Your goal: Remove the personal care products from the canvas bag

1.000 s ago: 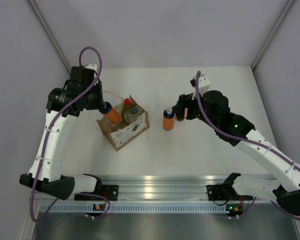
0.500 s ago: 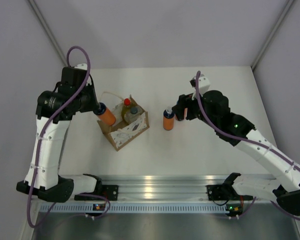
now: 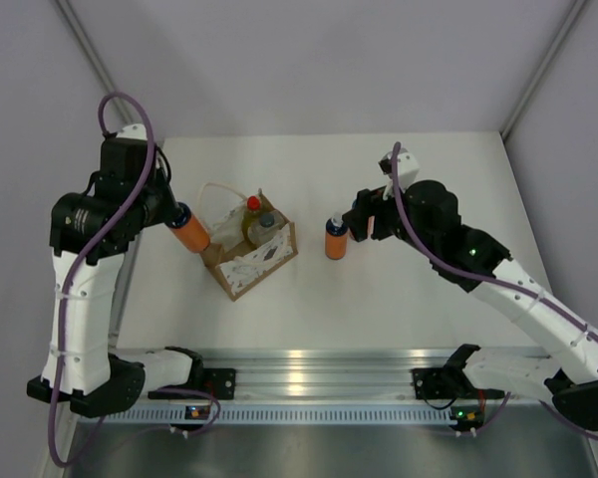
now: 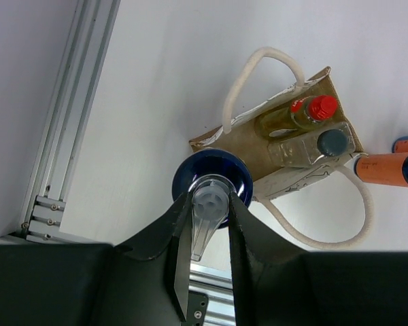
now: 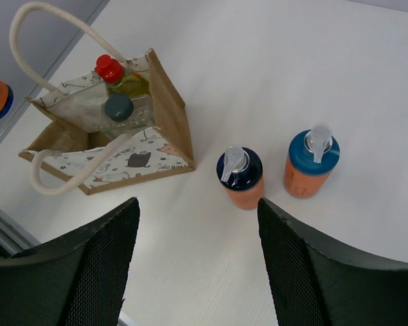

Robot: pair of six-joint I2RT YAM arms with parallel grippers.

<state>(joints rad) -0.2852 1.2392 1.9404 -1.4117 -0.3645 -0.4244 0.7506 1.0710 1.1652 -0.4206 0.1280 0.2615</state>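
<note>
The canvas bag stands left of the table's centre, with the yellow red-capped bottle and the pale dark-capped bottle upright inside. My left gripper is shut on the pump top of an orange blue-capped bottle and holds it in the air just left of the bag. In the left wrist view my fingers clamp its pump, with the bag beyond. My right gripper is open and empty above two orange bottles standing on the table right of the bag.
The bag's white loop handles stick out to its sides. An aluminium rail runs along the table's near edge. Grey walls close in the left, back and right.
My left gripper has moved left, away from the bag, carrying the orange bottle. The right arm has not moved.
</note>
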